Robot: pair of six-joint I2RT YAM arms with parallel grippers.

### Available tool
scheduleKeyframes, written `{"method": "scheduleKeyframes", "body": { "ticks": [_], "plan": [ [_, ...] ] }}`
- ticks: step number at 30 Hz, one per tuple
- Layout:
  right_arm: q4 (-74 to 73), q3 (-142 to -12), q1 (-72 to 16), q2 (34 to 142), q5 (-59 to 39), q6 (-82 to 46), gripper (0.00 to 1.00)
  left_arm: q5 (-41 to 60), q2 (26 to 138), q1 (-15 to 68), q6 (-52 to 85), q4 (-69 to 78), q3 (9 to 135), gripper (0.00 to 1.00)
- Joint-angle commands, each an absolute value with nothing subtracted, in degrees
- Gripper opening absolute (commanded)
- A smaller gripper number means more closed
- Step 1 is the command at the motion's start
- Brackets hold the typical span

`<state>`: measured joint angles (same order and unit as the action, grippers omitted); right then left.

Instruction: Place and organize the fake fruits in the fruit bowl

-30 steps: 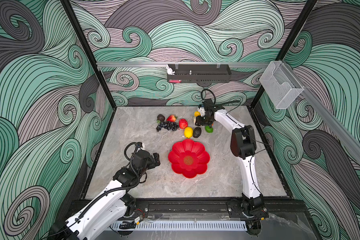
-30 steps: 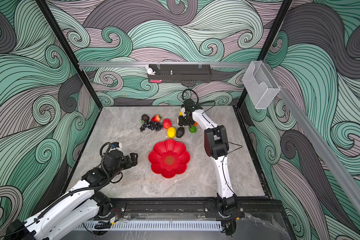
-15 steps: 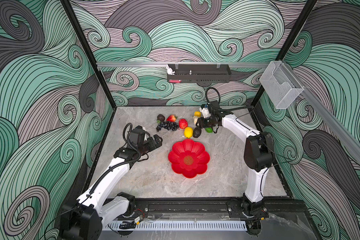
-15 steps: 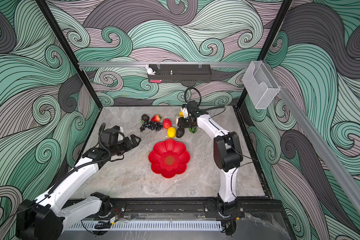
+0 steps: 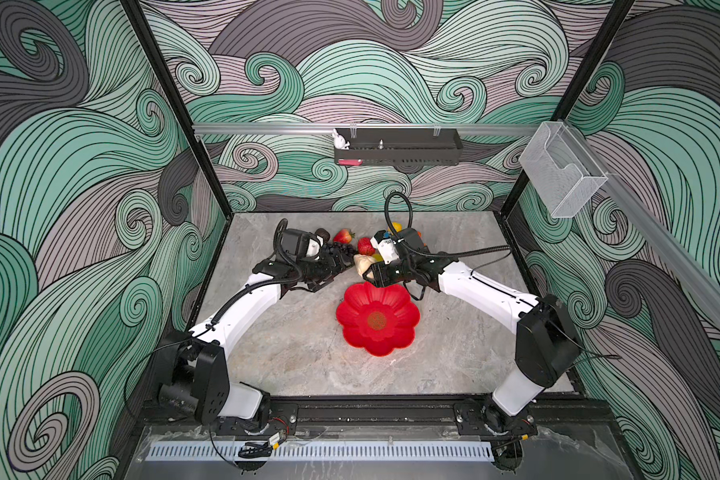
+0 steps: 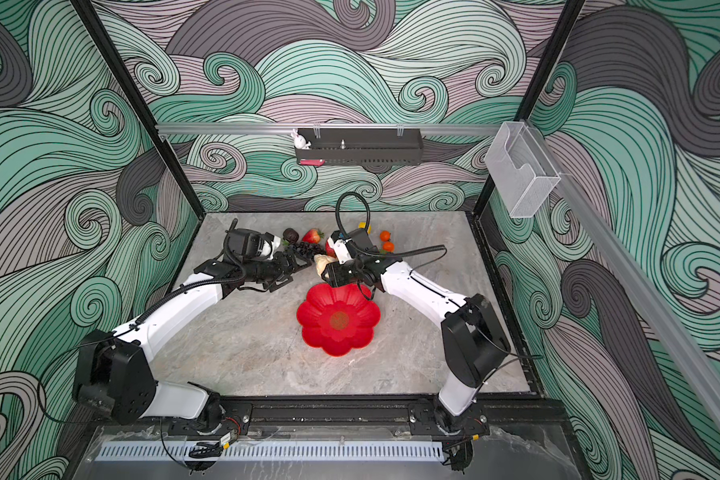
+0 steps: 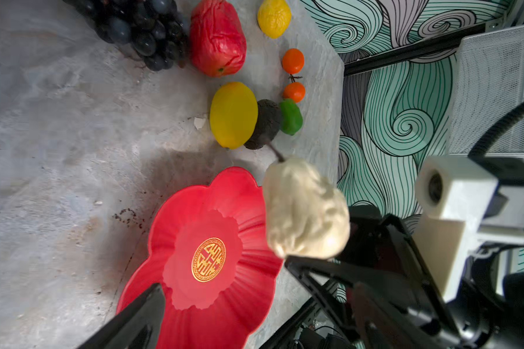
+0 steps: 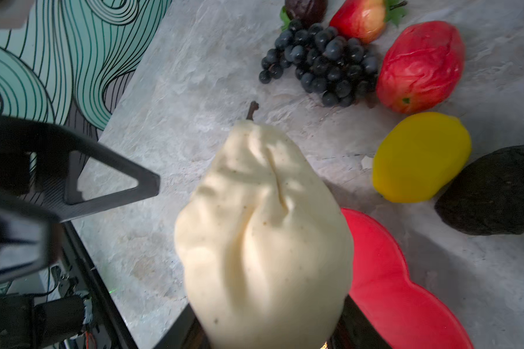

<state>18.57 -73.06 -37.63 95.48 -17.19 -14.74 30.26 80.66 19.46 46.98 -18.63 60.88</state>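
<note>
The right tool (image 5: 371,272) is clamped on the wide end of the beige pear (image 8: 263,241). The pear's stem points away from the tool, toward the fruit group. In both top views the pear (image 6: 321,262) hangs just beyond the far rim of the red bowl (image 5: 395,332), between the 2 tools.

The left tool (image 5: 332,273) stands with its jaws wide apart, holding nothing. Its tips are near the pear, not touching it.

The bowl (image 7: 206,235) sits on the table (image 5: 308,357) near the middle, with a gold emblem at its centre.

The other fruits lie on the table behind the bowl:
- grapes (image 8: 321,66), touching the red apple (image 8: 421,66);
- strawberry (image 8: 360,18);
- large lemon (image 7: 233,116), avocado (image 7: 266,124) and lime (image 7: 291,116), in 1 touching row;
- 2 oranges (image 7: 293,60);
- small lemon (image 7: 274,18).
</note>
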Motion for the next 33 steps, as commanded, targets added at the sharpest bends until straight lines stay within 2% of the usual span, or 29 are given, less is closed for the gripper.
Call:
{"method": "scheduleKeyframes", "body": {
  "ticks": [1,6,14,18,25,33],
  "plan": [
    [15.3,-71.13,-39.76,92.26,-18.68,-15.65,0.52,31.36,79.06,20.54,52.16,-13.35,59.18,0.98],
    [11.71,-66.5,-42.73,89.58,-19.16,-17.37,0.52,30.67,76.23,22.0,56.72,-8.53,54.64,0.89],
    [6.75,-61.8,-45.08,87.11,-18.05,-20.1,0.51,28.96,72.78,23.52,57.52,-10.09,51.03,0.78],
    [5.07,-60.56,-45.43,86.23,-18.18,-20.77,0.51,29.08,71.7,23.94,58.85,-9.08,48.7,0.77],
    [2.84,-58.9,-46.52,85.41,-19.01,-22.14,0.5,28.74,71.93,25.45,59.06,-8.61,49.04,0.72],
    [2.0,-58.09,-47.85,84.99,-17.73,-22.77,0.5,28.21,73.6,26.61,59.69,-8.61,49.53,0.6]
  ]
}}
